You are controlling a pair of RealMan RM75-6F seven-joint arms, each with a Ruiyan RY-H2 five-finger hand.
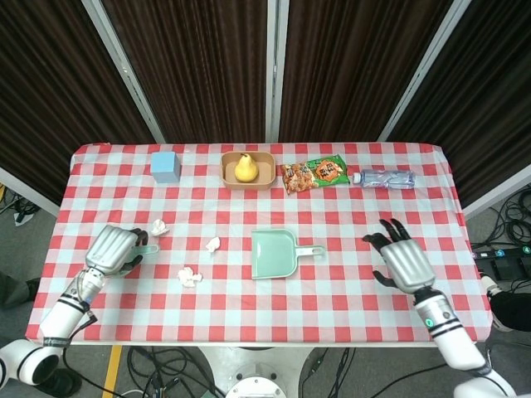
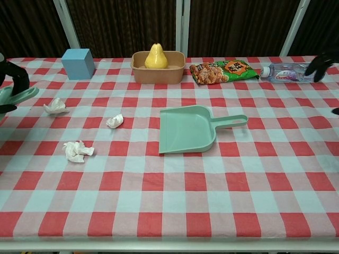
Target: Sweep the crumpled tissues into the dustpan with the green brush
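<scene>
Three crumpled tissues (image 1: 158, 226) (image 1: 213, 244) (image 1: 189, 276) lie on the checked cloth, left of the pale green dustpan (image 1: 274, 253). The dustpan lies flat at the middle, its handle pointing right. At the left edge my left hand (image 1: 112, 249) grips the green brush (image 1: 148, 247); only the handle tip shows past the fingers. In the chest view the left hand (image 2: 7, 87) and the brush (image 2: 20, 96) sit at the left border, above the table. My right hand (image 1: 402, 261) hovers open, fingers spread, right of the dustpan handle and apart from it.
Along the far side stand a blue box (image 1: 166, 166), a tan bowl (image 1: 260, 176) with a yellow pear (image 1: 245, 167), a snack bag (image 1: 314, 174) and a lying water bottle (image 1: 383, 178). The near half of the cloth (image 2: 175, 206) is bare.
</scene>
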